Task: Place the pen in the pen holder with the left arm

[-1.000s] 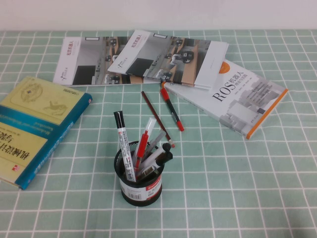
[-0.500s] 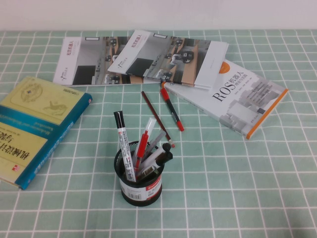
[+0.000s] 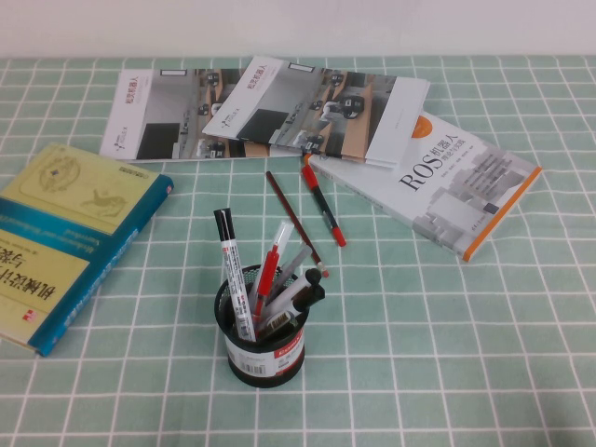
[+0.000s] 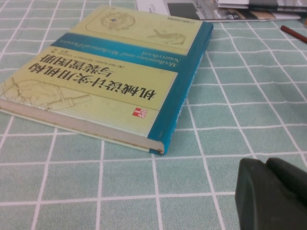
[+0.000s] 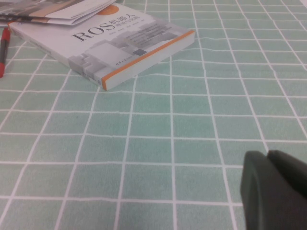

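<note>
The pen (image 3: 287, 209), a very thin dark red-brown stick, lies on the green checked cloth just behind the pen holder (image 3: 262, 343). Its end also shows in the left wrist view (image 4: 292, 33). The pen holder is a black mesh cup with a white-and-red band and holds several pens and markers. Neither arm shows in the high view. My left gripper (image 4: 266, 165) is shut and empty, low over the cloth near the blue-and-yellow book (image 4: 110, 72). My right gripper (image 5: 268, 157) is shut and empty over the cloth, near the white ROS book (image 5: 120, 43).
A shorter bright red pen (image 3: 323, 206) lies beside the thin pen. The blue-and-yellow book (image 3: 65, 237) lies at the left, the white ROS book (image 3: 438, 186) at the right, and magazines (image 3: 270, 107) lie at the back.
</note>
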You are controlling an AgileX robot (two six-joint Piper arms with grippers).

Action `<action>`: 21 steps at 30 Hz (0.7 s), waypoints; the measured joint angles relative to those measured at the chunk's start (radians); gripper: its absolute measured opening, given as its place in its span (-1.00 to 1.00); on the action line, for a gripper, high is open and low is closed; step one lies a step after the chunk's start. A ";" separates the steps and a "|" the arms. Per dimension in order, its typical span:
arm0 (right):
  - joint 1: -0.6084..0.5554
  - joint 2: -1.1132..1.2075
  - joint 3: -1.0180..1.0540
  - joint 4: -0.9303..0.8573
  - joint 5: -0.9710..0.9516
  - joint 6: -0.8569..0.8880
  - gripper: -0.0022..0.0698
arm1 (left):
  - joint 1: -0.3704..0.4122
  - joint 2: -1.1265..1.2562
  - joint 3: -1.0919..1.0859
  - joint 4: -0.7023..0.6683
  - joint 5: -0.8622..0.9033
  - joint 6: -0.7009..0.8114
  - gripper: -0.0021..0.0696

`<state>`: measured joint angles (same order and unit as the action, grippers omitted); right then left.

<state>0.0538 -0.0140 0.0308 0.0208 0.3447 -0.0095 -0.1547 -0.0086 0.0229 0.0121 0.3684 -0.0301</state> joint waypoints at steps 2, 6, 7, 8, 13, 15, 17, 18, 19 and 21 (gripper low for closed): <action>0.000 0.000 0.000 0.000 0.000 0.000 -1.00 | 0.000 0.000 0.000 0.000 -0.006 0.000 -0.95; 0.000 0.000 0.000 0.000 0.000 0.000 -1.00 | 0.000 0.000 0.000 0.000 -0.011 0.000 -0.95; 0.000 0.000 0.000 0.000 0.000 0.000 -1.00 | 0.000 0.000 0.000 0.000 -0.011 0.000 -0.95; 0.000 0.000 0.000 0.000 0.000 0.000 -1.00 | 0.000 0.000 0.000 0.000 -0.011 0.000 -0.95; 0.000 0.000 0.000 0.000 0.000 0.000 -1.00 | 0.000 0.000 0.004 -0.012 -0.042 -0.015 -0.95; 0.000 0.000 0.000 0.000 0.000 0.000 -1.00 | 0.000 0.000 0.004 -0.079 -0.098 -0.064 -0.95; 0.000 0.000 0.000 0.000 0.000 0.000 -1.00 | 0.000 0.000 0.004 -0.165 -0.177 -0.116 -0.95; 0.000 0.000 0.000 0.000 0.000 0.000 -1.00 | 0.000 0.000 0.004 -0.204 -0.216 -0.141 -0.95; 0.000 0.000 0.000 0.000 0.000 0.000 -1.00 | 0.000 0.000 0.004 -0.235 -0.253 -0.158 -0.95; 0.000 0.000 0.000 0.000 0.000 0.000 -1.00 | 0.000 0.000 0.004 -0.263 -0.313 -0.176 -0.95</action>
<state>0.0538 -0.0140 0.0308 0.0208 0.3447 -0.0095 -0.1547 -0.0086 0.0267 -0.2509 0.0558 -0.2059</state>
